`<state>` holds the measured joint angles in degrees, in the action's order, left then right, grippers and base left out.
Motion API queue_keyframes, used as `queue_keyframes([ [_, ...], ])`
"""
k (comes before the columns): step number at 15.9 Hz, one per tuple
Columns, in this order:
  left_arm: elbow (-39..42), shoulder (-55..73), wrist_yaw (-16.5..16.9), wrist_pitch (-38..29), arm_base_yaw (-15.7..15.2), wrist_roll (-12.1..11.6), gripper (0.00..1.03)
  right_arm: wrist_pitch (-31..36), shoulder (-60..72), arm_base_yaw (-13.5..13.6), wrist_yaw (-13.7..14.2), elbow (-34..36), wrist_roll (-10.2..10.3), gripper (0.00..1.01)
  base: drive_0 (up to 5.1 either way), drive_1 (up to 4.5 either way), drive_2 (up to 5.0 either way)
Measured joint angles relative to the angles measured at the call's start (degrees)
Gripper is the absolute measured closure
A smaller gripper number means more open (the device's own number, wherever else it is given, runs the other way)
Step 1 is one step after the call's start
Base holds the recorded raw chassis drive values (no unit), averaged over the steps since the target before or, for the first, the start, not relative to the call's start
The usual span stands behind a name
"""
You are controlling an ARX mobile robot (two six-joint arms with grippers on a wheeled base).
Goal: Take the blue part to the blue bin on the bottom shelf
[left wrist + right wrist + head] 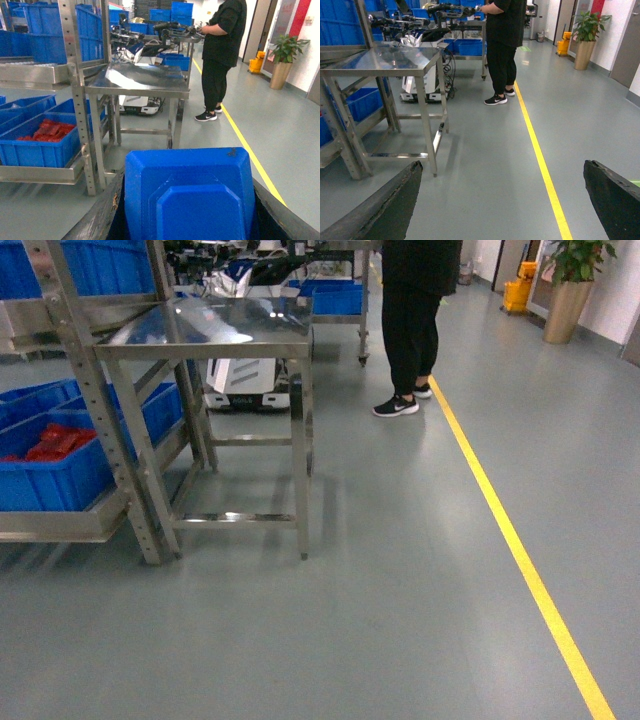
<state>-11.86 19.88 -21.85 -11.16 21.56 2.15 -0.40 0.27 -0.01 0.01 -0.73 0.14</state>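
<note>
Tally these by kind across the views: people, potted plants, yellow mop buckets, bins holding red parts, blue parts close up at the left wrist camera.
Person in black clothes: 1
Potted green plant: 1
Yellow mop bucket: 1
Blue plastic bin of red parts: 1
Blue plastic part: 1
Total: 5

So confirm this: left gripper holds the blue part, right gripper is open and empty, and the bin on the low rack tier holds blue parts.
Wrong on the bin: its contents are red parts, as the left wrist view shows. The left gripper holds the blue part; the right gripper is open and empty.
</note>
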Motion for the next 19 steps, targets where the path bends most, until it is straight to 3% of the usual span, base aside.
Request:
queue_keyframes([
  [19, 0.0, 0.0, 0.0, 0.1, 0.0, 0.0, 0.59, 0.2, 0.0, 0.0, 0.0, 0.0, 0.0, 0.03, 0.0, 4.07, -4.1],
])
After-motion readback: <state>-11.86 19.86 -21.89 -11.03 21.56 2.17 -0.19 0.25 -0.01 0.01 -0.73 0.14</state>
